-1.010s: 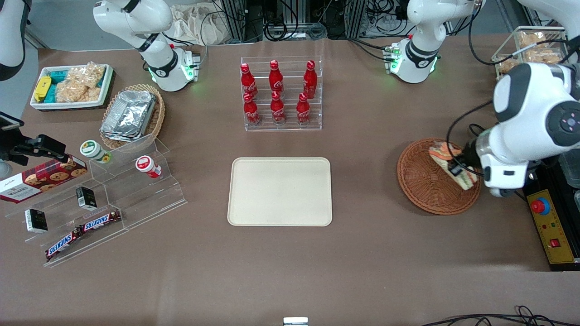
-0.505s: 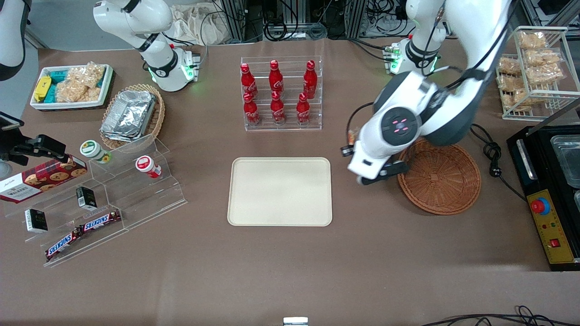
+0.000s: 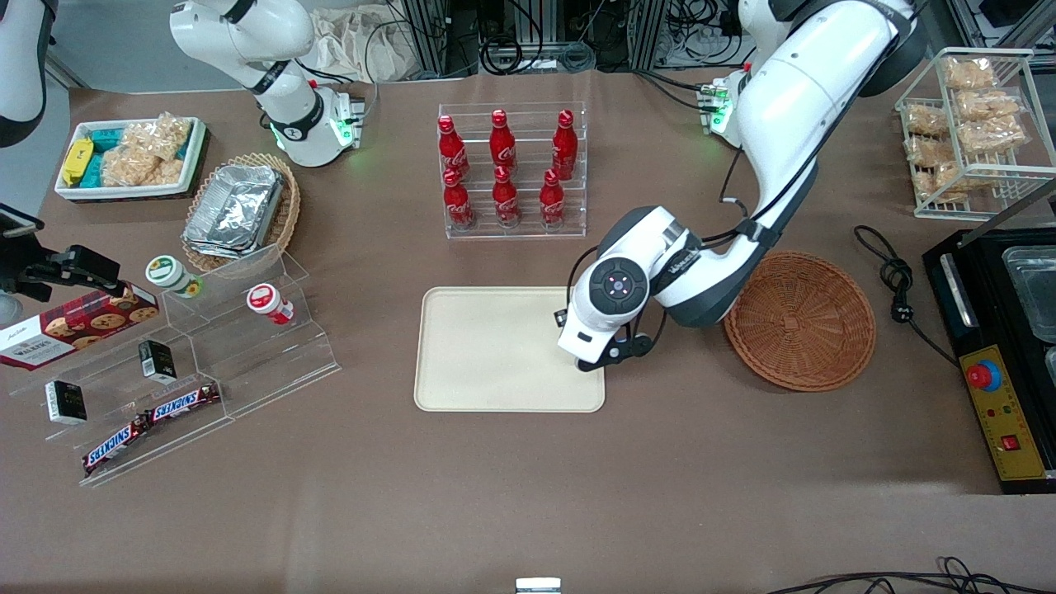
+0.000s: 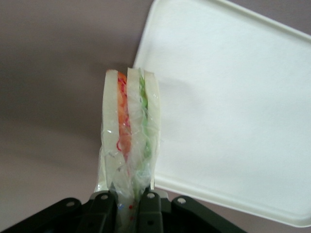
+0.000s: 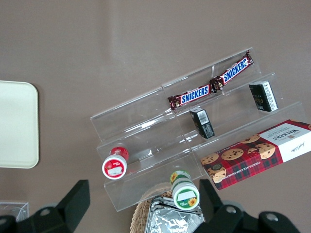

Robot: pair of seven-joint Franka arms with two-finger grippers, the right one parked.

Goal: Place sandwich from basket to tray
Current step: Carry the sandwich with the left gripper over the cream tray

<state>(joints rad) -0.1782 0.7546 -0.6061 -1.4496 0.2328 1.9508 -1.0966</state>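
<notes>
Right now I see the sandwich (image 4: pixel 130 141) gripped in the tool (image 4: pixel 127 206), fingers (image 4: pixel 103 211) clamped on its wrapped end. It's a clear-wrapped wedge held edge-on: three pale bread slices, an orange-red layer between one pair and a green layer between the other, wrap crinkled near the grip. It hangs over the brown bench (image 4: pixel 58 97) just beside the edge of the cream tray (image 4: pixel 233 107), not touching it. From the front, the left arm reaches out from its base and bends down at the wrist, which sits above the tray (image 3: pixel 495 346) corner nearest the round wicker basket (image 3: pixel 800 322). That basket holds nothing.
</notes>
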